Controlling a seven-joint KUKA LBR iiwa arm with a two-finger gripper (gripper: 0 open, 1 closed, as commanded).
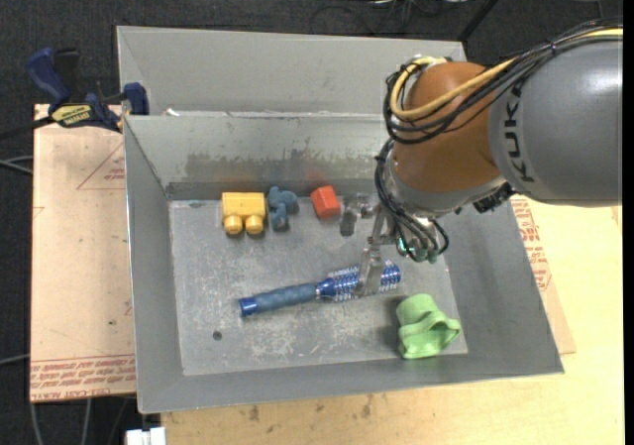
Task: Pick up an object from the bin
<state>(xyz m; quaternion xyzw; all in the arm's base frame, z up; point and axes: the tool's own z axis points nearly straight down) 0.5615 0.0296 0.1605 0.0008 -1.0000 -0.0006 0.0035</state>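
The grey metal bin [149, 265] holds a few scattered things. The arm, with its orange wrist cover, reaches in above a blue-handled brush [287, 296] that lies slanted across the bin floor. The gripper [371, 277] is down at the brush's ribbed blue-and-silver head; whether its jaws are apart or together cannot be told. A crumpled green piece [424, 326] lies just beyond the brush's head, towards the near wall. A yellow block [243, 211] sits well behind the brush's handle. An orange cube [325, 201] sits behind the brush's head, and a small blue-grey piece [281, 207] lies between the cube and the block.
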